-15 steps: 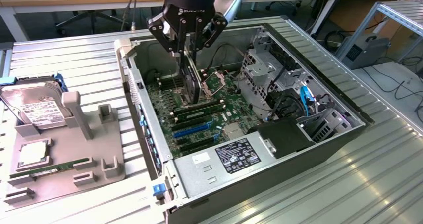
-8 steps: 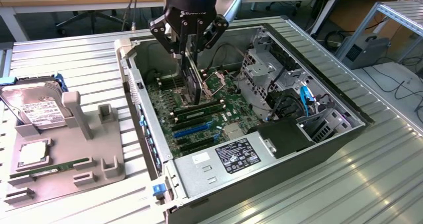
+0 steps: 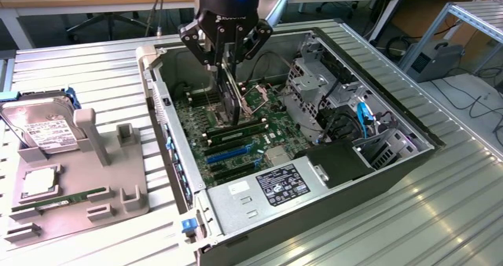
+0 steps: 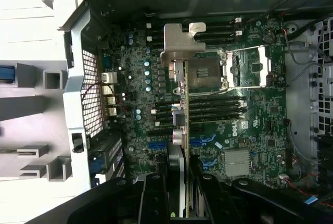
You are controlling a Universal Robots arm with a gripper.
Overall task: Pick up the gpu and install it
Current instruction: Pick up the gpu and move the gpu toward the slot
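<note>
My gripper [image 3: 226, 63] is shut on the gpu [image 3: 228, 98], gripping its upper edge from both sides. The card hangs upright on edge inside the open computer case [image 3: 157, 95], its lower edge still well above the green motherboard [image 3: 271, 139]; it does not touch a slot. In the wrist view the gpu [image 4: 180, 125] appears edge-on as a thin line between my black fingers [image 4: 154, 198], with its silver end bracket [image 4: 177, 41] at the far end. It hangs over the board beside the blue expansion slots [image 4: 156, 145].
A grey parts fixture [image 3: 86, 178] sits at the exterior view's left, holding a silver hard drive [image 3: 43, 130], a CPU [image 3: 39, 182] and a green RAM stick [image 3: 59, 200]. Inside the case are the power supply [image 3: 271, 189], drive cages [image 3: 314, 77] and a blue cable [image 3: 364, 116].
</note>
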